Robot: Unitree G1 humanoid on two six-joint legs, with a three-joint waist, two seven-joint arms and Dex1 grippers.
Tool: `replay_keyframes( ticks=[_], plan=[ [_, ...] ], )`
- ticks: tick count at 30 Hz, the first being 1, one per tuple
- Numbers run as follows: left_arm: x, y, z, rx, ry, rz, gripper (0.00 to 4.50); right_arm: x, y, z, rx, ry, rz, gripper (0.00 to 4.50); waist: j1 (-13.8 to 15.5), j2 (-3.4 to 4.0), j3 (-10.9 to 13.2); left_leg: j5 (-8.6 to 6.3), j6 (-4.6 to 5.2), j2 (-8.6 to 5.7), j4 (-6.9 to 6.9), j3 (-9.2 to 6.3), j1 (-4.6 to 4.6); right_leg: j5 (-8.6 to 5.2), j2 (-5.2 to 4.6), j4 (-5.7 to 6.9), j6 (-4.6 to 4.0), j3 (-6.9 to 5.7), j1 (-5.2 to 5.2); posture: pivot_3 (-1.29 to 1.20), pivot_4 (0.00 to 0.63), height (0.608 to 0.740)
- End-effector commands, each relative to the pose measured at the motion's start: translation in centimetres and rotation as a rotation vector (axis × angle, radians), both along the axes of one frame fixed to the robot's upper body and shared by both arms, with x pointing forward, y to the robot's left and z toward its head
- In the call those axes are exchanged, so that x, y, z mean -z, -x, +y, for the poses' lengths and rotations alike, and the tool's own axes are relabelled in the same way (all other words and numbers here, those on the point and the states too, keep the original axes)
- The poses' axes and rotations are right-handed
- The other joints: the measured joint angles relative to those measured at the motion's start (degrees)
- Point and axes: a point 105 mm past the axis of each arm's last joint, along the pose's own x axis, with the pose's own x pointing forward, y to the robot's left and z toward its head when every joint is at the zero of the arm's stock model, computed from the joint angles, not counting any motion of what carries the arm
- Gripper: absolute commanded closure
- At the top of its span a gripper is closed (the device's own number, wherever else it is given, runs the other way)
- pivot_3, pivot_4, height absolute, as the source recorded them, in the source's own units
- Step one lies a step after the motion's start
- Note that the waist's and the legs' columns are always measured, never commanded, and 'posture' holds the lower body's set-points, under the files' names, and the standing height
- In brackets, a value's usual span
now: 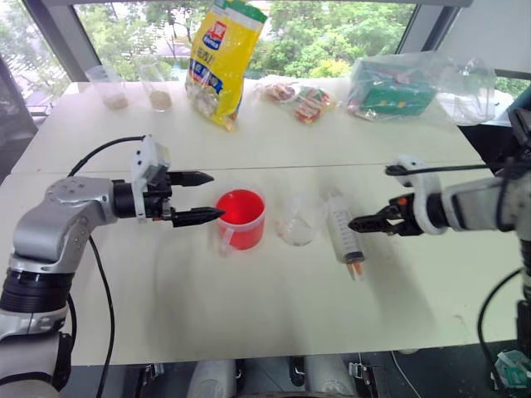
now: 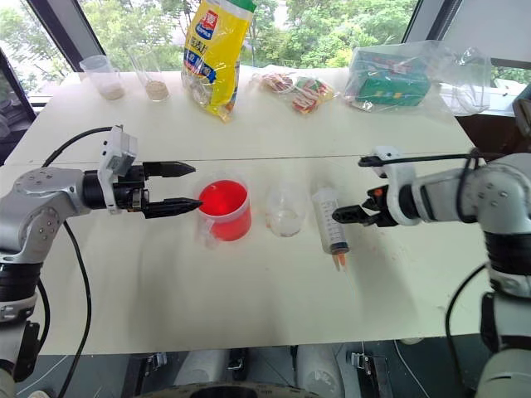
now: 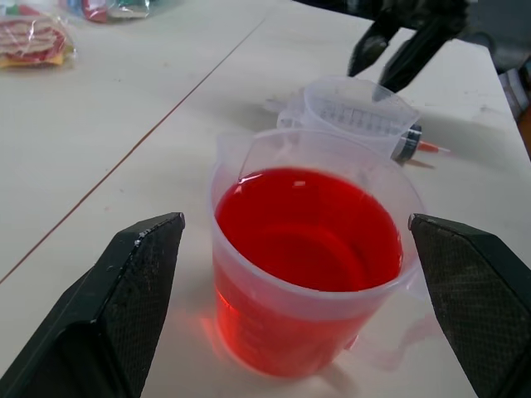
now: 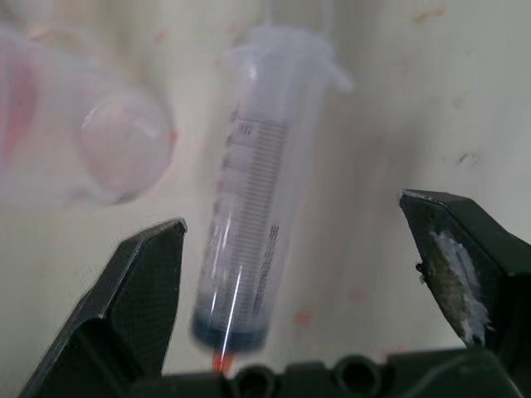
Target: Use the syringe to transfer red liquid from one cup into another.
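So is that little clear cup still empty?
Empty, as far as shows: the small cup looks clear right through, while the handled cup beside it holds red liquid.

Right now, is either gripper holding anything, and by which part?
Nothing is held. The left gripper is open beside the red-filled clear handled cup; the right gripper is open next to the large clear plastic syringe.

Four cups (image 1: 241, 219) (two grain-filled), one syringe (image 1: 344, 235)

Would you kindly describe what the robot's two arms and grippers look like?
Both arms are silver-grey metal with black joints and loose black cables. The left gripper and right gripper each carry two tapered black fingers on a white wrist housing; the right shows an orange spot.
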Motion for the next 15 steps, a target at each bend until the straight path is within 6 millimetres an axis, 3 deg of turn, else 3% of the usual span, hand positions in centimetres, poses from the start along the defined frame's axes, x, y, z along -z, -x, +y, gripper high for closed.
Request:
replay_keyframes(
  ticks=[1, 9, 12, 15],
  plan=[
    [-1.3, 0.3, 0.0, -0.013, 0.011, -0.069, 0.00, -0.7, -1.0, 0.2, 0.013, 0.012, -0.018, 0.05, 0.1, 0.01, 0.0, 0.00, 0.00, 0.00, 0.00, -0.01, -0.01, 0.04, 0.01, 0.01, 0.06, 0.00, -0.01, 0.00, 0.150, 0.740],
    [-1.2, 0.6, 0.1, -0.045, 0.021, -0.080, 0.00, 1.2, -1.7, 2.7, -0.045, 0.081, 0.007, 0.05, 0.1, 0.01, 0.0, 0.00, 0.01, 0.00, 0.01, -0.03, -0.05, 0.08, 0.02, 0.03, 0.15, -0.01, -0.03, 0.00, 0.150, 0.740],
    [-1.2, 0.6, 0.2, -0.054, 0.022, -0.083, 0.00, 2.0, -1.3, 3.2, -0.076, 0.115, 0.023, 0.82, 0.1, 0.01, 0.0, 0.00, 0.01, 0.00, 0.01, -0.03, -0.05, 0.09, 0.02, 0.05, 0.15, -0.01, -0.03, 0.00, 0.150, 0.740],
    [-1.2, 0.6, 0.2, -0.060, 0.023, -0.087, 0.00, 2.4, -0.8, 3.6, -0.111, 0.121, 0.033, 2.31, 0.0, 0.01, 0.0, 0.00, 0.01, -0.01, 0.01, -0.02, -0.04, 0.09, 0.02, 0.06, 0.15, -0.01, -0.03, 0.00, 0.150, 0.740]
  ],
)
